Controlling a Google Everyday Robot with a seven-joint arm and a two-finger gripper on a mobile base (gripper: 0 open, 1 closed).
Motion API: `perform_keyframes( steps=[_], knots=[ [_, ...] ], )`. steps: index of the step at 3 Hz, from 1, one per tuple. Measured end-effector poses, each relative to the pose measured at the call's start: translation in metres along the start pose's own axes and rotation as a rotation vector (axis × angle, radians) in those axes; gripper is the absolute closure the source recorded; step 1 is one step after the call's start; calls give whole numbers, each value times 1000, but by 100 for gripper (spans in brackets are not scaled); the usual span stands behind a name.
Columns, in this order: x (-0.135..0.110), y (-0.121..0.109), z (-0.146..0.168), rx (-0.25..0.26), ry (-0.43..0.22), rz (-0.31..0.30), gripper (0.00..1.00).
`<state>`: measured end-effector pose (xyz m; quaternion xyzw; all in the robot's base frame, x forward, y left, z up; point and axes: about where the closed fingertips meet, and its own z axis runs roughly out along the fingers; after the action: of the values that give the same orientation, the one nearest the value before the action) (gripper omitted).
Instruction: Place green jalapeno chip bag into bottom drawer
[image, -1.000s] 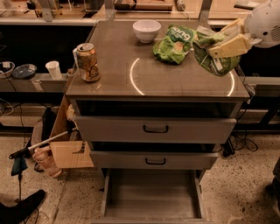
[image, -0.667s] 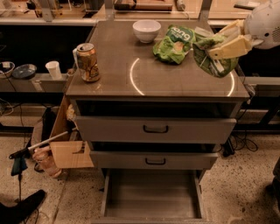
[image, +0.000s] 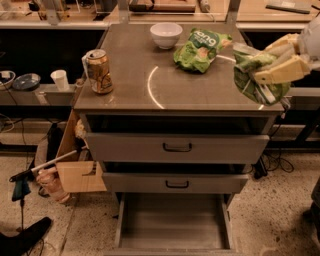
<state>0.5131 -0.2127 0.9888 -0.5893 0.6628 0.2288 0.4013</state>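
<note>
1. The gripper (image: 261, 63) is at the right edge of the counter (image: 130, 55). Its fingers (image: 285, 70) are pinched onto the green jalapeno chip bag (image: 267, 92), w/ foil bunched between them. We can't tell if the bag's underside touches the counter.
2. The bottom drawer (image: 172, 220) is pulled out, low and near, to the left of the bag.
3. Step in hand, as we judge it, is to carry the bag down to that drawer. We'd lift first, bring it out past the counter's near edge, then go down and left.
4. The top drawer (image: 177, 147) and middle drawer (image: 175, 182) jut out over the far part of the tray, so we'd aim for its near half, approx. centre.
5. Crinkly foil may slip, so we'd go slow, keep the squeeze firm and release low.
6. The small green bag (image: 200, 47) and bowl (image: 166, 34) lie far, the can (image: 100, 71) left, all well apart from the route. The cardboard box (image: 75, 172) is left of the cabinet and isn't in the way.
</note>
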Motion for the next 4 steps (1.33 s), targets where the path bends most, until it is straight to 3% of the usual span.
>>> perform_keyframes(
  steps=[2,3,4],
  knots=[
    [44,59,10,63,172,58,100],
    [56,83,19,52,173,91,100],
    [58,100,29,3,147,104,100]
  ],
)
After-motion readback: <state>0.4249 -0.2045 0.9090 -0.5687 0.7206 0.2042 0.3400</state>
